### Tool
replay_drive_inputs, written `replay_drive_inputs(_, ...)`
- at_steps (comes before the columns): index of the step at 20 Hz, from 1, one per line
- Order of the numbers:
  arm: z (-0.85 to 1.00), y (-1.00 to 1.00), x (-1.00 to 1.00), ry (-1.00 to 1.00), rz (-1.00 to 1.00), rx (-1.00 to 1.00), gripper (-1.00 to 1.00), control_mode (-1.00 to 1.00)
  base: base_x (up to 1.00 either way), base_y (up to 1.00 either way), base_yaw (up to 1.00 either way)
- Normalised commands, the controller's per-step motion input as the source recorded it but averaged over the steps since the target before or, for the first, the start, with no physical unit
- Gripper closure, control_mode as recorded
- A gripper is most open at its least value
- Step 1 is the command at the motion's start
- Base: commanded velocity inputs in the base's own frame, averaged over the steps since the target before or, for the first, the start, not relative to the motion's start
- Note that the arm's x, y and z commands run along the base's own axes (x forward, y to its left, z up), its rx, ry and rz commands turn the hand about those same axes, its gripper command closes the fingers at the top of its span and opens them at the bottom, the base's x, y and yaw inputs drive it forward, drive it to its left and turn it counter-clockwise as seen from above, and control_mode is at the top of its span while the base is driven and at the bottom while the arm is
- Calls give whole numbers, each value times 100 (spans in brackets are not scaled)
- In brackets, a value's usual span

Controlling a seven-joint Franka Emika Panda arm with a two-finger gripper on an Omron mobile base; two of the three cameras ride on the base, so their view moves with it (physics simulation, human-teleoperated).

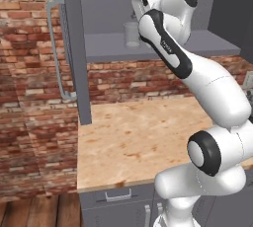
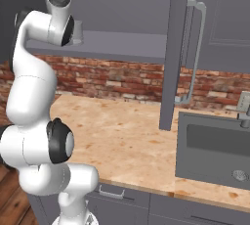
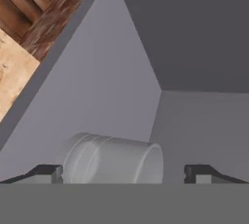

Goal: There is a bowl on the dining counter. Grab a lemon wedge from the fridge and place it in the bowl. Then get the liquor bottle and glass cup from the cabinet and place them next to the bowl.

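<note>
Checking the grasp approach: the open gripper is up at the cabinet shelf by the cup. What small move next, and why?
Probably close the gripper on the glass cup. In the hand view the cup sits between the spread fingertips, nearer one of them, on the cabinet shelf, so a slight centering first may help.

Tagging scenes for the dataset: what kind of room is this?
A kitchen, rendered. Signs: an open grey wall cabinet holding a glass cup, a wood-grain counter against brick, and a sink beside it.
</note>
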Motion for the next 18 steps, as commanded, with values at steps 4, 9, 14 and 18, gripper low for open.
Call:
replay_drive_inputs(4,-11,0,16,1,-7,0,-100,-100,0,0,0)
replay_drive_inputs(9,-12,0,6,0,-3,0,-100,-100,0,0,0)
replay_drive_inputs(14,-13,0,6,0,-2,0,-100,-100,0,0,0)
replay_drive_inputs(18,-14,0,7,0,-2,0,-100,-100,0,0,0)
